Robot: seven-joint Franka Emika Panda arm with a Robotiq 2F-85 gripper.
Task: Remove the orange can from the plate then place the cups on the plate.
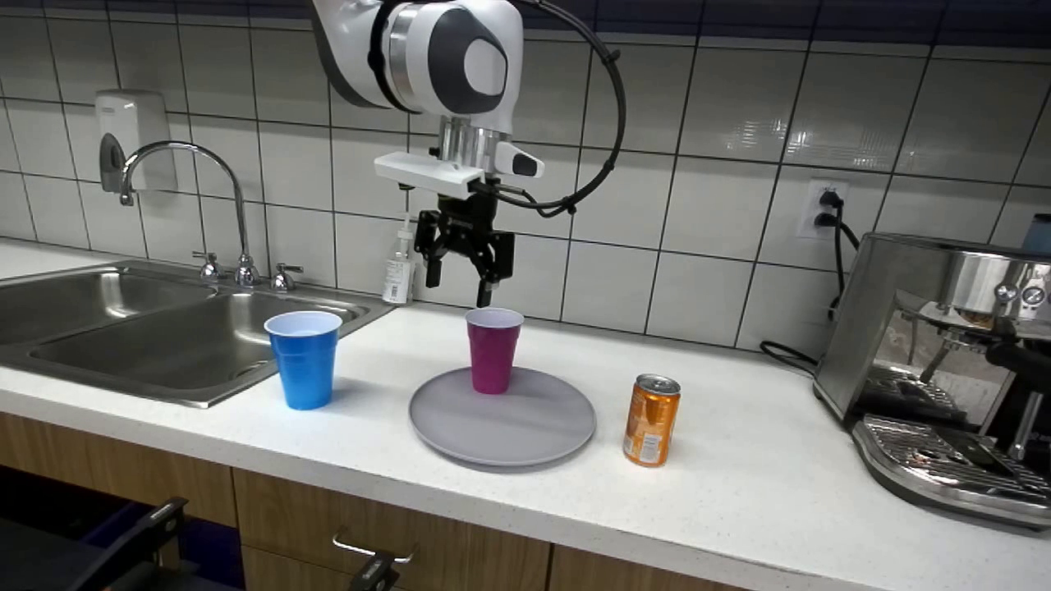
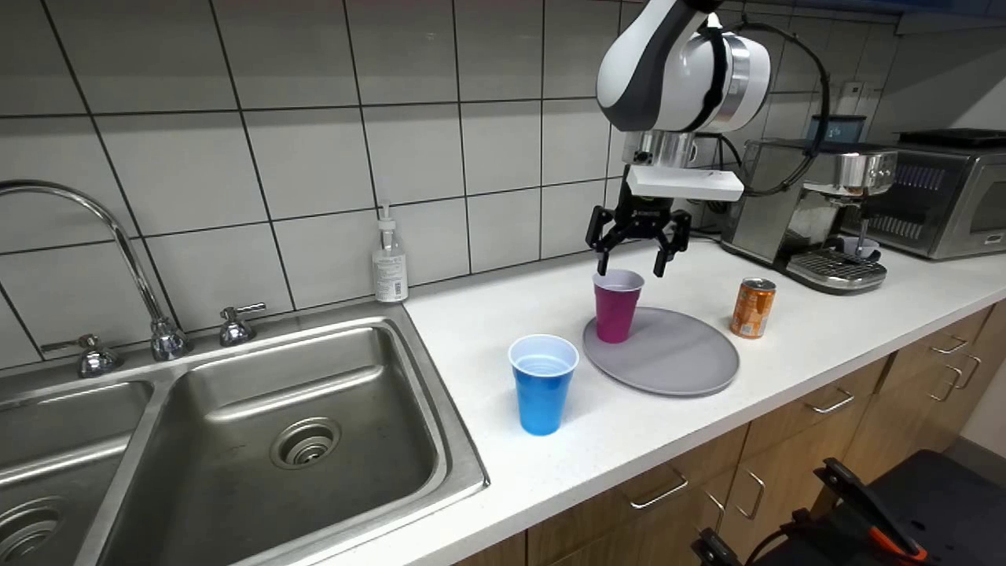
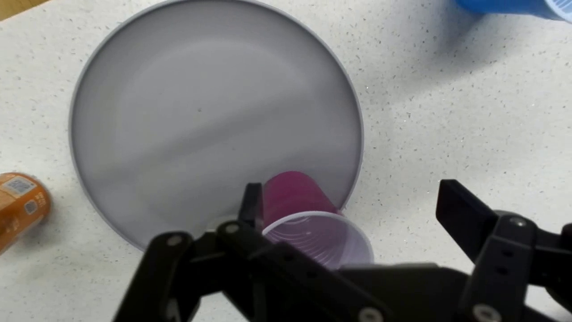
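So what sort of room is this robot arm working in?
Most likely a kitchen, though whether at home or at work I can't tell: it has a two-basin sink, an espresso machine and a wall-mounted dispenser.

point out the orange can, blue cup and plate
Orange can [image 1: 652,421], in an exterior view: printed side.
Blue cup [image 2: 543,397], in an exterior view: outer wall.
Plate [image 3: 216,114], in the wrist view: bare middle.

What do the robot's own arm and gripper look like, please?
The rounded white robot arm has dark grey panels, shiny silver sections and a looping black cable. Its angular black gripper has two jointed fingers with small round grey pivots; a white rectangular housing sits above it.
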